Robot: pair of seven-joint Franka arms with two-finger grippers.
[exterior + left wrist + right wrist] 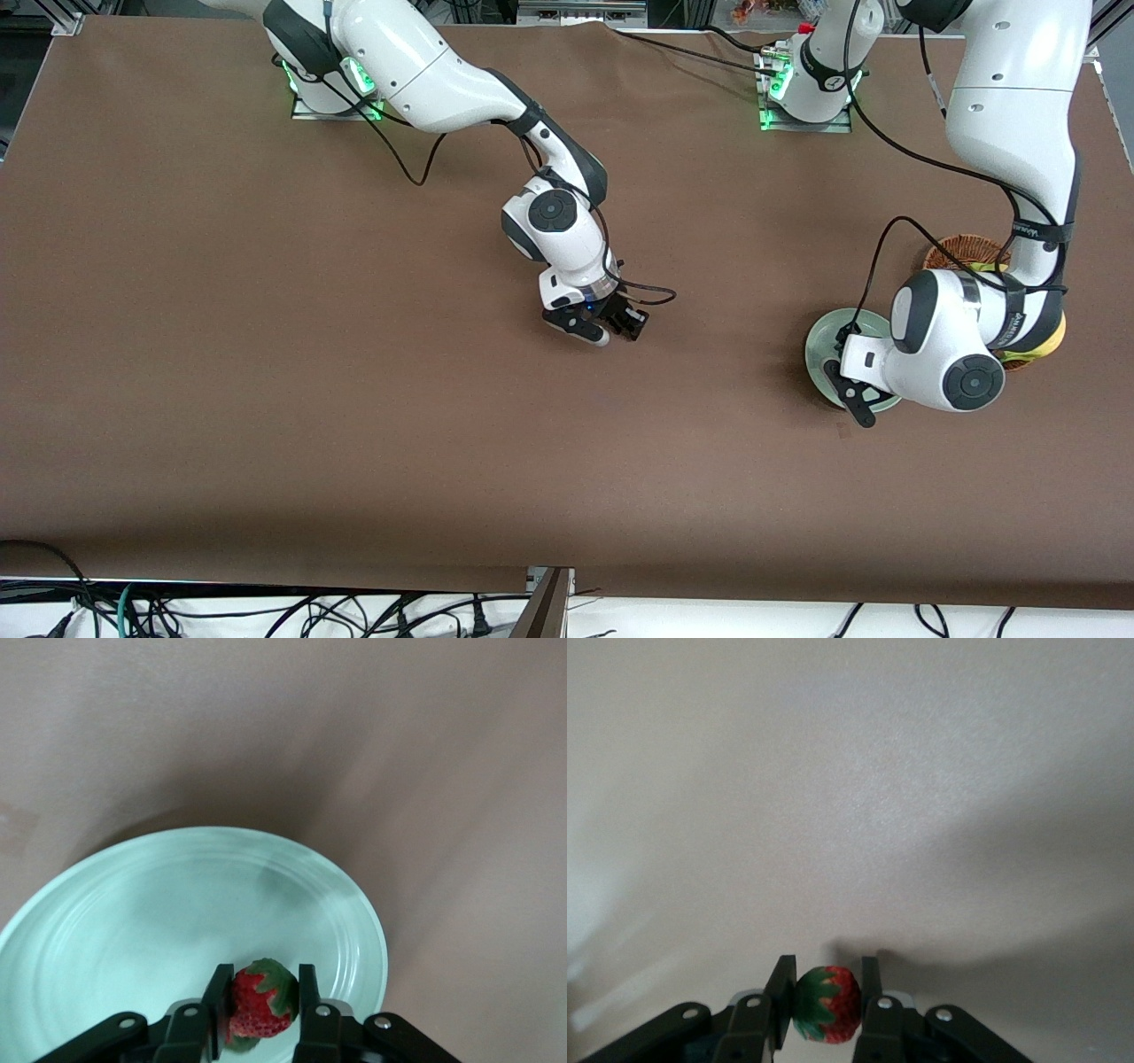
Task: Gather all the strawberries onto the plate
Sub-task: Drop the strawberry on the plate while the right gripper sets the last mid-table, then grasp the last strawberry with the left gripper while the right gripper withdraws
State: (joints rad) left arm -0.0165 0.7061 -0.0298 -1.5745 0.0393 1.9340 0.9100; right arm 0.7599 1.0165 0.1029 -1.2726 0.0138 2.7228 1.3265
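Noted a tangle of dark cables (133, 611) along the table's edge closest to the front camera, and above it in the front view the wide brown table (266, 372). Found the plate (822, 344), pale mint green and round, toward the left arm's end of the table, most of it covered in the front view by the left arm's bulky white wrist. Saw the left gripper (262, 994) right over the plate, inside the rim, fingers (218, 992) drawn narrow and pinched on a strawberry (257, 1008), red with its green leaves turned toward one finger. Could not tell whether that berry touched the plate or hung just above it. Made out the plate's plain raised rim and bare ringed floor in the left wrist view, with a soft shadow across the middle. Found the right gripper (826, 994) low over bare brown table near the middle, well apart from the plate, reaching from the right arm's base. Saw its fingers (780, 997) narrow as well, clamped on a second strawberry (829, 1005), leafy green cap on one side and red flesh on the other, with a dark shadow on the cloth close by. Spotted a brown wicker basket (961, 249) just beside the plate and farther from the front camera, largely hidden by the left arm, with something yellow (1051, 340) showing at the arm's edge. Marked both arm bases farthest from the front camera, green lights glowing at each.
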